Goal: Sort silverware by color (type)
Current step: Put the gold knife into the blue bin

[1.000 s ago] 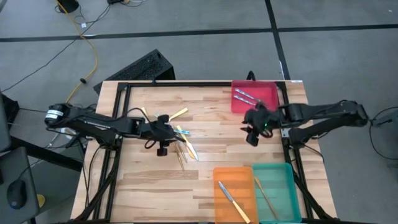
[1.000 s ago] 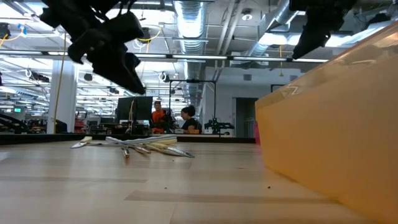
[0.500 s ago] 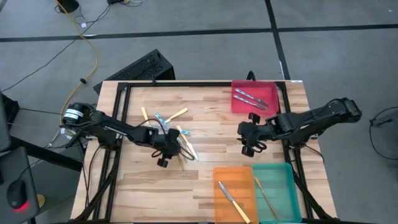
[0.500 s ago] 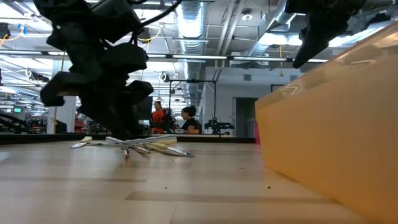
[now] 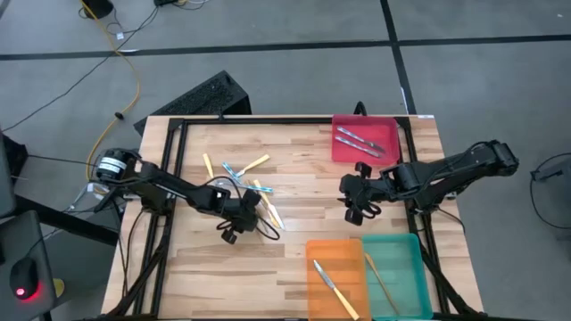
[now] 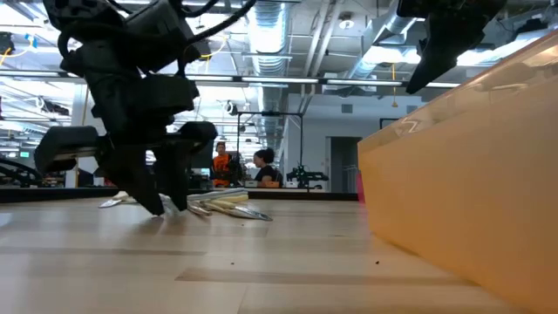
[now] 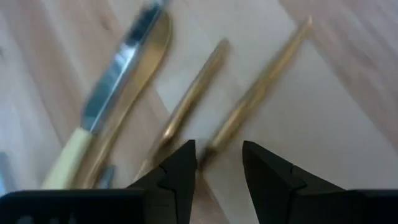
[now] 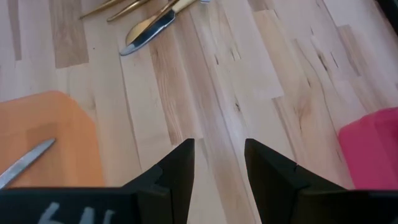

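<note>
L gripper (image 7: 217, 165), jaws apart, straddles a thin tan wood-coloured utensil (image 7: 258, 93) in the silverware pile (image 5: 254, 192); R gripper (image 8: 217, 165), open and empty, hovers over pale wooden table (image 5: 303, 169).

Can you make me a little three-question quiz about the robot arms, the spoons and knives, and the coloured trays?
1. True or false: the red rectangular tray holds two utensils.
2. Which gripper is down at the pile of loose silverware on the wooden table? A) left gripper B) right gripper
3. Fill in: the tan wood-coloured utensil lies in the ____ tray.

Key
1. True.
2. A. Its open fingers straddle a thin tan stick; the right gripper hangs open over bare wood between the trays.
3. Teal. The orange tray beside it holds a yellow-handled knife.
</note>
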Controlling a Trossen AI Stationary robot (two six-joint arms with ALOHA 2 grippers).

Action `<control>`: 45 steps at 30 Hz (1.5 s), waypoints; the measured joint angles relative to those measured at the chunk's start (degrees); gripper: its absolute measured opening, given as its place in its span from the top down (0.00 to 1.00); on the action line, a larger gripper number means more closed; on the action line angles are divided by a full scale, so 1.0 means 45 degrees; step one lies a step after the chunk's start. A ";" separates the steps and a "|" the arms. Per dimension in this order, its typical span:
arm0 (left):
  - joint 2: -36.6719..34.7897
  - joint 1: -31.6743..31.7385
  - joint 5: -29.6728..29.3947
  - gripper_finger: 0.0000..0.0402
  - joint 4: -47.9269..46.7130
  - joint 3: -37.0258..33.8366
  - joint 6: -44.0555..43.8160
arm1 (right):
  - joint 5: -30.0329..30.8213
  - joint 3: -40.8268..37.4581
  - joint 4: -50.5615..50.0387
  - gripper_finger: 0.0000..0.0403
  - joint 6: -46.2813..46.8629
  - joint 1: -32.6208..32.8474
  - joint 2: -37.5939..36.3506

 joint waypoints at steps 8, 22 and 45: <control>0.1209 0.0049 0.0716 0.76 0.0955 0.0102 0.0069 | -0.0006 0.0000 0.0054 0.59 0.0000 -0.0005 -0.0003; 0.1111 0.0025 0.0776 0.98 0.1502 -0.0037 -0.1978 | -0.0006 0.0000 0.0457 0.59 0.0034 0.0036 -0.0003; -0.3447 0.0024 0.0009 0.99 0.3721 -0.0048 -0.3495 | 0.2925 0.0000 0.2518 0.59 0.0031 0.1898 -0.0003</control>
